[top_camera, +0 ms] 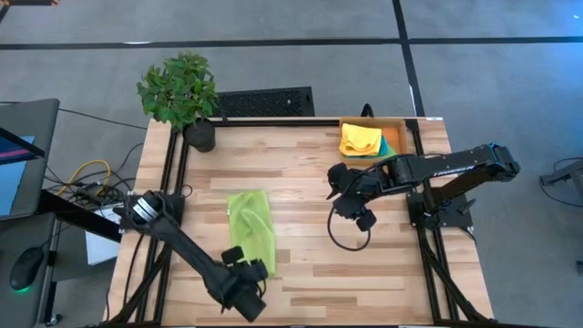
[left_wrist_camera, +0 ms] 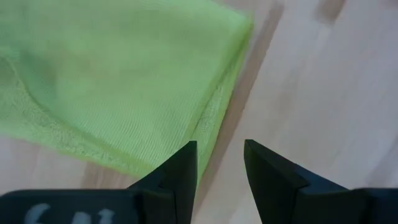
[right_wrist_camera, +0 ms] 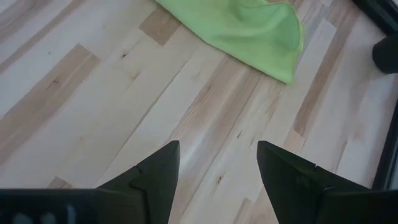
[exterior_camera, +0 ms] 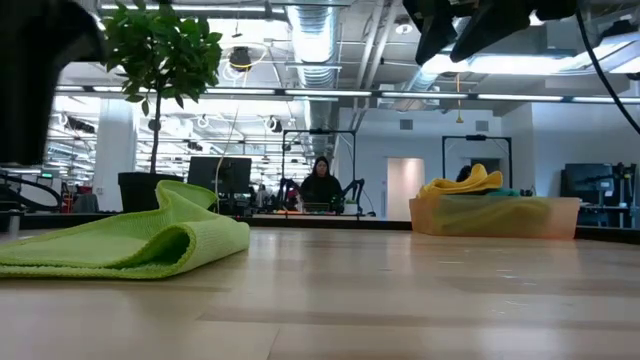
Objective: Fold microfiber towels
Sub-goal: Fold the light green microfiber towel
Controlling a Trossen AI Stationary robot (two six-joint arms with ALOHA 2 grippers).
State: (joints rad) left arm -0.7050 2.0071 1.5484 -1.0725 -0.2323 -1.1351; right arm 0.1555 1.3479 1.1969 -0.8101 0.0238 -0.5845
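One lime-green microfiber towel (top_camera: 251,228) is laid on the wooden table (top_camera: 301,155), left of centre and toward the near edge, folded into a long narrow strip. From table height the same towel (exterior_camera: 130,240) is seen doubled over, with a rounded fold at its right end and a raised ridge along the upper layer; the weave is fine and ribbed, and the layered edges are seen at close range in the left wrist view (left_wrist_camera: 124,81). A yellow towel (top_camera: 360,139) is laid, folded, in a shallow orange tray (top_camera: 398,125) at the far right corner of the table, with a strip of teal cloth (top_camera: 386,148) seen under it. The left gripper (top_camera: 259,271) is found at the near end of the green towel; its fingers (left_wrist_camera: 180,171) are set a little apart, straddling the towel's corner edge, with nothing seen pinched between them. The right gripper (top_camera: 340,202) is held above bare wood at the table's middle, right of the towel and apart from it, its fingers (right_wrist_camera: 155,168) spread wide and empty. A potted plant (top_camera: 182,96) is placed at the far left corner. A black cable loop (top_camera: 351,239) is seen beneath the right arm. A person (exterior_camera: 322,185) is seated in the room beyond the table.
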